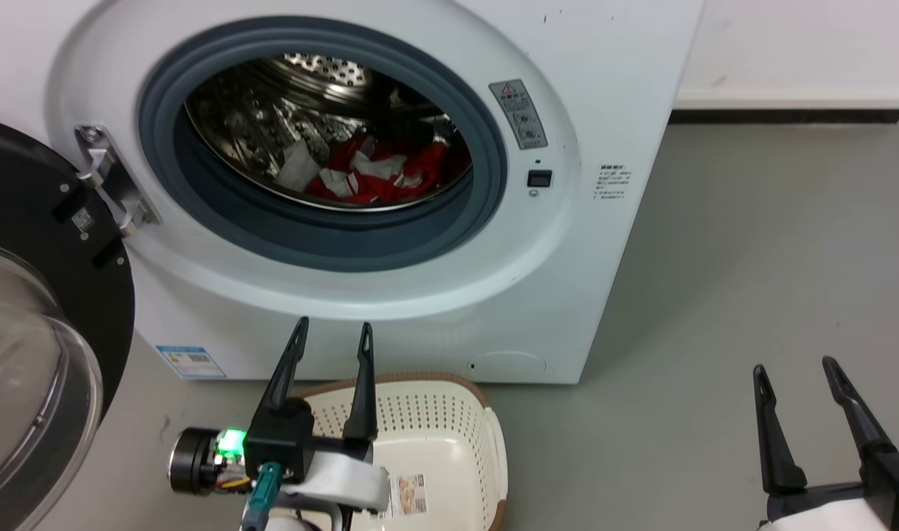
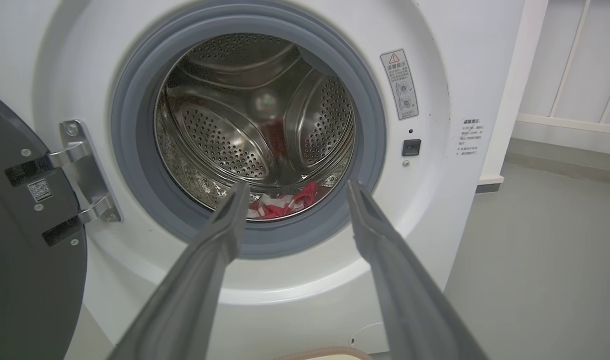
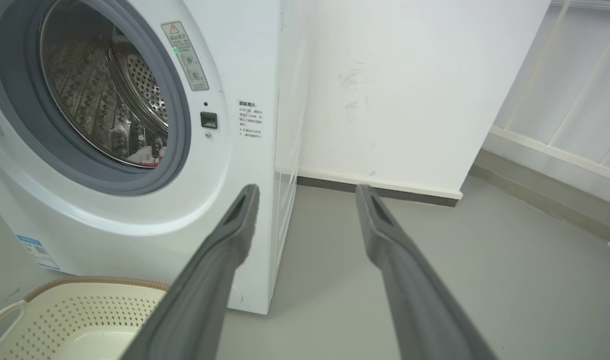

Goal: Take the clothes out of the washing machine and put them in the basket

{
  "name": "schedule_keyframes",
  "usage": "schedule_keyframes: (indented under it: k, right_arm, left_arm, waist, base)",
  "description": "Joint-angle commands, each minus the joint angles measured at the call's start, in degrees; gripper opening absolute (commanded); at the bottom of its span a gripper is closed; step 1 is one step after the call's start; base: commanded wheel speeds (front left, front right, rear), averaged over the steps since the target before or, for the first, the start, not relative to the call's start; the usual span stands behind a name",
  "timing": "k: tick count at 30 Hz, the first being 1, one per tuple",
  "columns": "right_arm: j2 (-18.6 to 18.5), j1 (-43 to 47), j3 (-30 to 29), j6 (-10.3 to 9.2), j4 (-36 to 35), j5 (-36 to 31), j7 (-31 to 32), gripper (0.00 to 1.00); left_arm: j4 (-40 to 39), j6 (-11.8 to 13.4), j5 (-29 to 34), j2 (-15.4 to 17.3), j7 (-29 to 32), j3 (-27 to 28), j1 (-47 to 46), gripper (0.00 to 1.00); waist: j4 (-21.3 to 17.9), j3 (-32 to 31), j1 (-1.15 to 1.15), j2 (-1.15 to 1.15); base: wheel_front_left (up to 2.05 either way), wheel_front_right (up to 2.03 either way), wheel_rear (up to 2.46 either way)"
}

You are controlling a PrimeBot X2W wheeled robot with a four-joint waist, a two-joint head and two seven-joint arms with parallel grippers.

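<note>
The white washing machine stands with its black-framed glass door swung wide to the left. Red and white clothes lie at the bottom of the steel drum, also seen as clothes and clothes. The cream basket sits on the floor in front of the machine, below the porthole; basket. My left gripper hangs open over the basket's left side, fingers aimed at the machine front. My right gripper is open at the lower right, over bare floor beside the machine.
Grey floor stretches to the right of the machine. A white wall with a dark skirting runs behind. The open door fills the left side. A pale railing stands at the far right.
</note>
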Motion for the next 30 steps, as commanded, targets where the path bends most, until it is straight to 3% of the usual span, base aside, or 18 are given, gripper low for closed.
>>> schedule_keyframes:
  k: [1, 10, 19, 30]
  right_arm:
    - [-0.1, -1.1, 0.2, -0.02, -0.4, -0.2, -0.4, 1.0]
    - [-0.1, -5.5, 1.3, -0.02, -0.8, -0.3, -0.7, 1.0]
    - [-0.1, -10.2, 2.8, -0.02, -0.2, 0.4, -1.8, 1.0]
    - [0.0, -14.6, 4.5, -0.02, 3.4, 2.2, -4.8, 1.0]
  left_arm:
    - [0.4, 0.2, -0.3, -0.1, -0.3, 0.1, -1.7, 1.0]
    - [4.3, 0.1, -1.1, -0.2, -0.2, 1.6, -10.4, 1.0]
    - [10.0, -0.5, -1.5, 0.5, -0.2, 5.5, -22.2, 1.0]
    - [21.8, -3.5, -2.3, 3.7, -0.2, 8.7, -38.7, 1.0]
  waist:
    - [-0.1, 2.1, 0.0, 0.0]
    - [-1.0, 11.9, 0.0, 0.0]
    - [-4.4, 23.2, 0.0, 0.0]
    - [-8.6, 31.1, 0.0, 0.0]
  base:
    - [0.0, 0.0, 0.0]
    - [0.0, 0.0, 0.0]
    - [0.0, 0.0, 0.0]
    - [0.0, 0.0, 0.0]
